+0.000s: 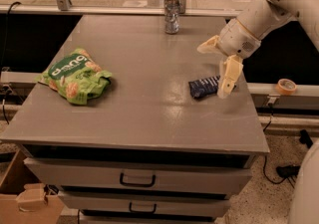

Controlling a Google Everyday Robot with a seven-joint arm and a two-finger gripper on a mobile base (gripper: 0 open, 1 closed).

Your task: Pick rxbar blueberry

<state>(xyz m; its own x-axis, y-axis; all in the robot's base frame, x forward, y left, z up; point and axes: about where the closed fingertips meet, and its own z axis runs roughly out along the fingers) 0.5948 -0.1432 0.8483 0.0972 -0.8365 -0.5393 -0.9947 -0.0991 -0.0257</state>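
Three things lay on the grey cabinet top [149,118]: a green chip bag [75,76] at the left, a silver can [172,14] at the upper middle near the far edge, and the rxbar blueberry [203,87] at the right, lying flat in its dark blue wrapper, well apart from both. The gripper [212,71] was at the right of the frame, just over the bar, with its two cream fingers [227,73] spread wide and nothing held between them. One finger pointed left; the other pointed down and covered the right end of the bar, but I could not tell whether it touched the wrapper. A roll of tape [286,86] lay on the ledge further right.
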